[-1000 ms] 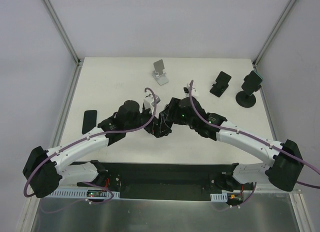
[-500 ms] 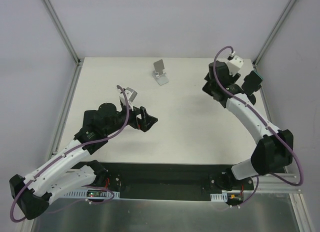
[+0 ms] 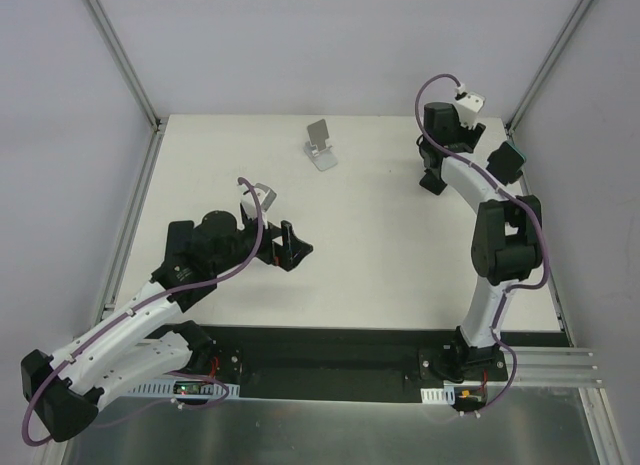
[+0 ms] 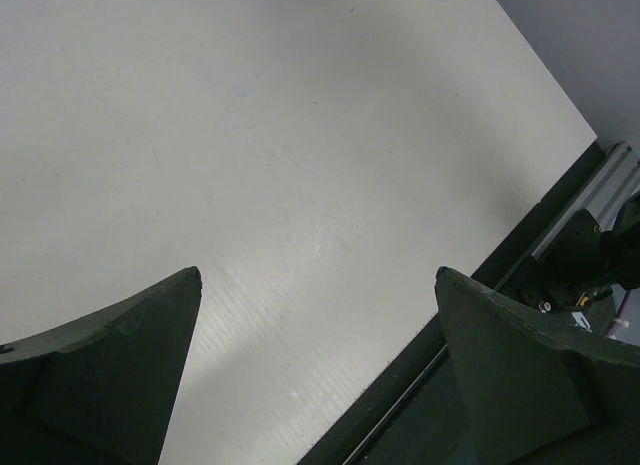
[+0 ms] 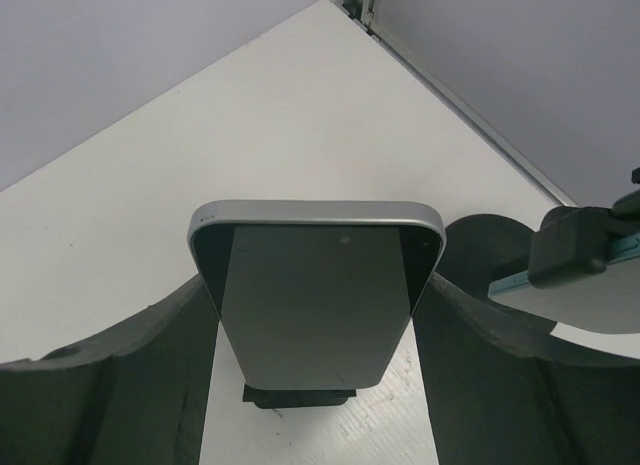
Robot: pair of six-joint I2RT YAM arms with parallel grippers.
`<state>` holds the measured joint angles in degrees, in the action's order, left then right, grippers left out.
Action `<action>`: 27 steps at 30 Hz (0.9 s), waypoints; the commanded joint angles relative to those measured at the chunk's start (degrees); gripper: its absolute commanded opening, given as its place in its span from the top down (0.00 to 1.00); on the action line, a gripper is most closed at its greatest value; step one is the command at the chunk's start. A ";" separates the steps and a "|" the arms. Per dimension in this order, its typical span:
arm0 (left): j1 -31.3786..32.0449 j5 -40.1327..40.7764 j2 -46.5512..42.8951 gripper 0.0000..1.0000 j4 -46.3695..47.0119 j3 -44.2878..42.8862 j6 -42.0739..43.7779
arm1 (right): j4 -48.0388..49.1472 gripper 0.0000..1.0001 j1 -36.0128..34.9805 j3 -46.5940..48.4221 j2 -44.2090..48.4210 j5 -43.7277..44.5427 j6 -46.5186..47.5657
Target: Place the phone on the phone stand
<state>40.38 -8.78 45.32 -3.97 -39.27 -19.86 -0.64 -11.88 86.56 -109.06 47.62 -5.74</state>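
Note:
A phone (image 5: 315,290) with a silver rim and dark screen stands upright, leaning on a black phone stand whose base (image 5: 300,397) shows under it. My right gripper (image 5: 315,285) has one finger against each long edge of the phone and looks shut on it. In the top view the right gripper (image 3: 432,165) is at the back right over the black stand (image 3: 432,183), and hides the phone. My left gripper (image 3: 292,247) is open and empty, left of the table's middle. It is well above bare table in the left wrist view (image 4: 318,275).
A silver stand (image 3: 320,145) sits at the back centre. A round-based black stand (image 3: 503,165) holding a teal-edged device is just right of the right gripper, also seen in the right wrist view (image 5: 570,260). The table's black front edge (image 4: 480,315) lies near the left gripper.
One second ago both grippers met at the table's middle. The left arm has drawn back to the left. The right arm has swung to the back right, over the black stand.

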 commanded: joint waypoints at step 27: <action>-2.06 -2.03 0.91 0.01 0.80 -0.99 1.75 | 15.50 0.99 1.68 -6.85 -0.10 -4.64 0.64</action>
<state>38.87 -10.00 46.09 -3.97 -39.27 -18.63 10.55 -10.59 79.83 -110.69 42.68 -3.46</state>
